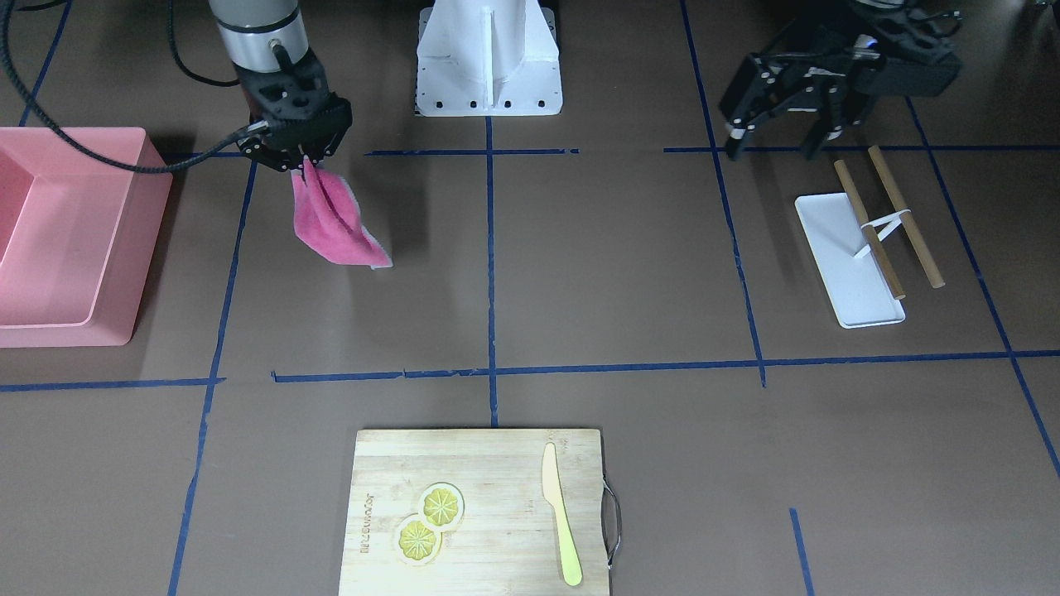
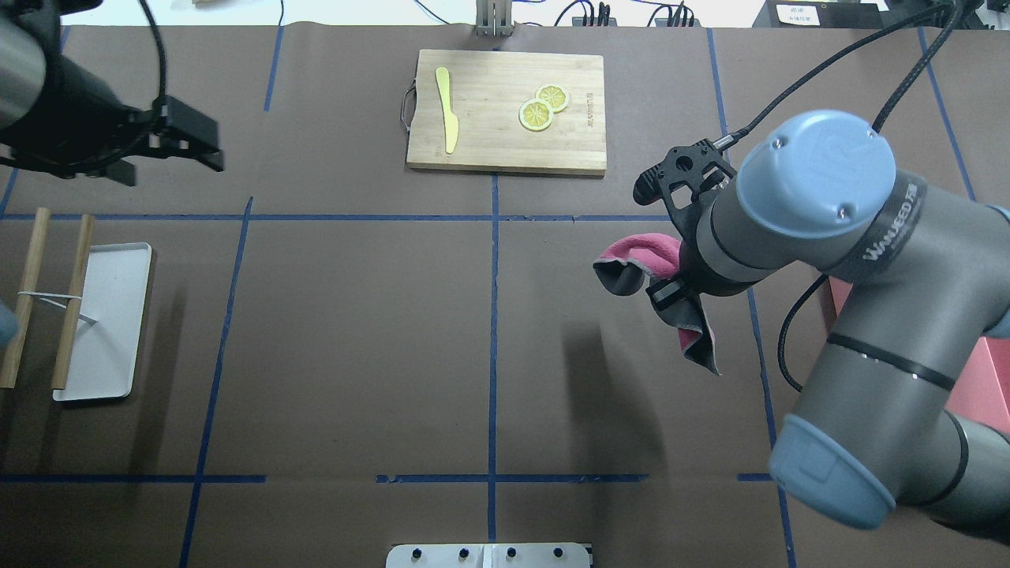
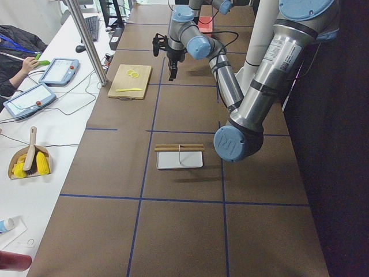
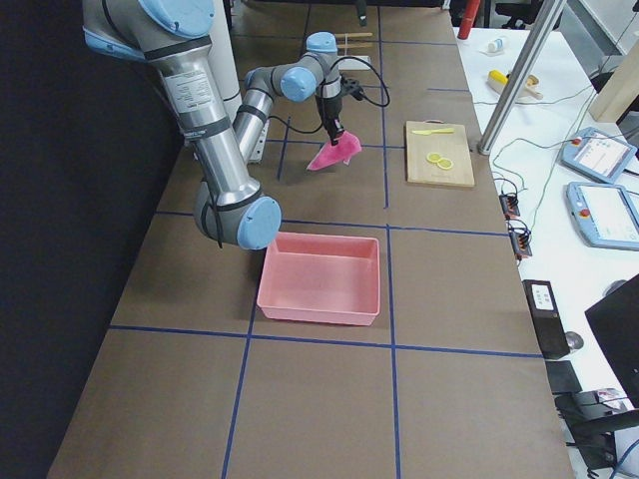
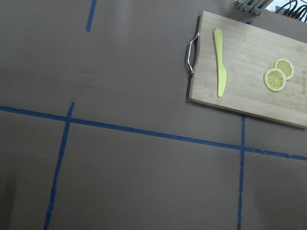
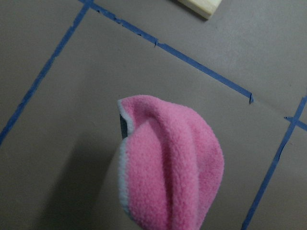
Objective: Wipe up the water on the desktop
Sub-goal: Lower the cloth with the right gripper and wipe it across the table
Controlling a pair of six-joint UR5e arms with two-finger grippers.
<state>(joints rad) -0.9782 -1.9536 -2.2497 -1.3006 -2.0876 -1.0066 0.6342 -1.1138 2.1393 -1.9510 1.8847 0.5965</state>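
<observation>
Dark-brown surface (image 1: 629, 273), gridded in blue tape (image 1: 490, 273), shows no visible water. Over its half on the robot's right, a pink cloth (image 1: 335, 223) hangs pinched in the right fingers (image 1: 291, 151); the left fingers (image 1: 735, 132) hover spread, empty, well apart. Wiping well probably means lowering the cloth flat and pressing evenly. The right wrist view shows its grey edging; overhead, the arm (image 2: 821, 197) half hides it.

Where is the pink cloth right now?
In the front-facing view the pink cloth hangs upper left from the right gripper, above the desktop, right of the pink bin.
</observation>
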